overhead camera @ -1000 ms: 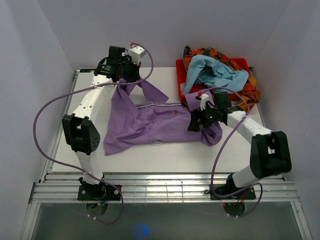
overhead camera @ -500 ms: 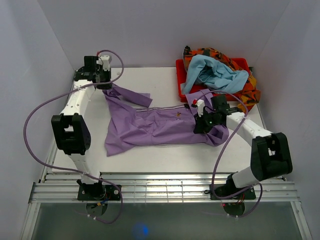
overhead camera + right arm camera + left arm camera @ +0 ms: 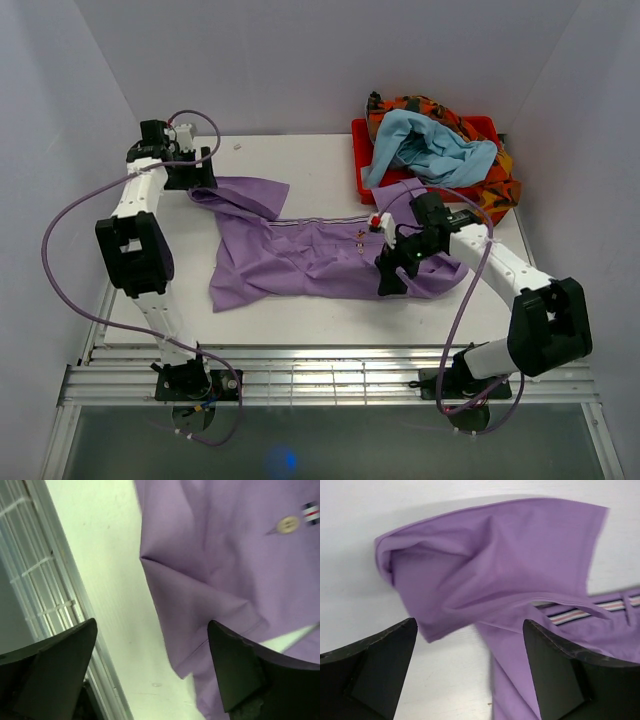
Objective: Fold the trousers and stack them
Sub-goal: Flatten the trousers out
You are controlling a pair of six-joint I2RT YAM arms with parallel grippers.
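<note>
Lilac trousers (image 3: 310,255) lying spread, rumpled
Left gripper (image 3: 195,178) at their far-left leg end, right gripper (image 3: 388,282) at near-right edge, both gaping wide, gripping nothing

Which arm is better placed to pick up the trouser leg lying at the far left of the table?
Left. The left gripper hovers open right above that leg of the trousers, while the right gripper is over their near edge toward the right end.

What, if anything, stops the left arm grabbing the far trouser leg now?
Likely nothing, so yes: the left fingers stand open over the leg, which lies uncovered on the table.
</note>
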